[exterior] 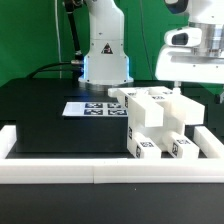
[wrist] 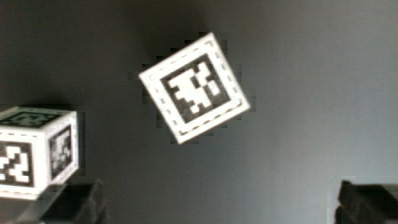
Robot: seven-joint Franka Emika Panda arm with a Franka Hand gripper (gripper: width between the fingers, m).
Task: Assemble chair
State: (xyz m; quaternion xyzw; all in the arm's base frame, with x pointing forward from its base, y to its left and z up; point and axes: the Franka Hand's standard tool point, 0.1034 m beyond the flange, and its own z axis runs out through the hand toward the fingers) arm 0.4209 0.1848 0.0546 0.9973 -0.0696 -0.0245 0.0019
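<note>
The white chair pieces point(exterior: 152, 118) stand clustered on the black table at the exterior view's right: a slab on top, blocky posts below, small tags on their fronts. My gripper point(exterior: 192, 84) hangs above and just behind them, apart from them. In the wrist view a white tagged cube point(wrist: 36, 150) stands at one edge, and a thin tilted white piece with a tag point(wrist: 196, 88) lies on the dark table. My gripper point(wrist: 217, 208) is open, its dark fingertips point(wrist: 71, 205) wide apart with only bare table between them.
The marker board point(exterior: 92, 108) lies flat on the table in front of the robot base point(exterior: 105, 60). A long white border rail point(exterior: 100, 172) runs along the front edge and up both sides.
</note>
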